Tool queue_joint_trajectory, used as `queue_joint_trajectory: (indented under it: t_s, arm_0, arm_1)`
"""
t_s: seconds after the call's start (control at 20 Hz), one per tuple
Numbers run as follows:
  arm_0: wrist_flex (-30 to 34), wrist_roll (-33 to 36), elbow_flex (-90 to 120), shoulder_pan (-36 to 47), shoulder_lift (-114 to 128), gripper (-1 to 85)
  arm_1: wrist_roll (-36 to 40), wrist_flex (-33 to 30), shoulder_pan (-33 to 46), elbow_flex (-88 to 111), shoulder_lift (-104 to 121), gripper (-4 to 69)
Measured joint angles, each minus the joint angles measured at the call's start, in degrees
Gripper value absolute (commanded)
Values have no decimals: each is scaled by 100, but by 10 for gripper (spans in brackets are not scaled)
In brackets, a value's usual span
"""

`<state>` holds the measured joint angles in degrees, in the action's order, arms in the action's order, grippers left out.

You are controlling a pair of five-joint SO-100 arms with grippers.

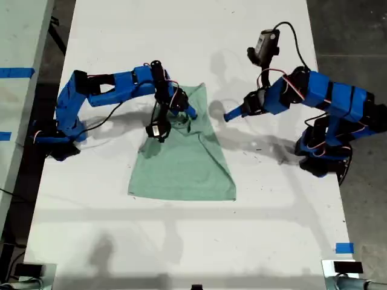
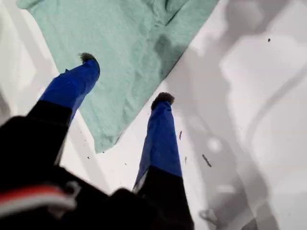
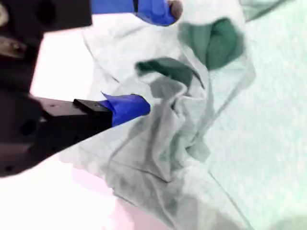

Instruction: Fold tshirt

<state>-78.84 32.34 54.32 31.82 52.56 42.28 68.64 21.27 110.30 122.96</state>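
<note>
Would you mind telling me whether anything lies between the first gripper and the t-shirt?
Nothing visible does: my first gripper hangs open over bare white table and the tshirt's edge, with no other object between.

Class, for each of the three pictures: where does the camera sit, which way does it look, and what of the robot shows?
Exterior view: overhead, looking down on the table, the tshirt and both arms.
First wrist view: on the arm at the exterior view's right, looking along my open first gripper at the tshirt's edge and bare table.
Second wrist view: on the other arm, looking along my open second gripper at bunched cloth.
Shared: all three show the tshirt.
</note>
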Motion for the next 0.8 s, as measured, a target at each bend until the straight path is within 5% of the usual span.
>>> queue_joint_trajectory:
  t_s: [0.3,0.8]
  arm_0:
    - [-589,-88,1406,-149,2470,242]
    - [633,-2391,6478,-1969,5836,236]
  arm_1:
    - [-352,0,-896,18,-149,292]
    - [-1617,-149,-2435,18,-1784,319]
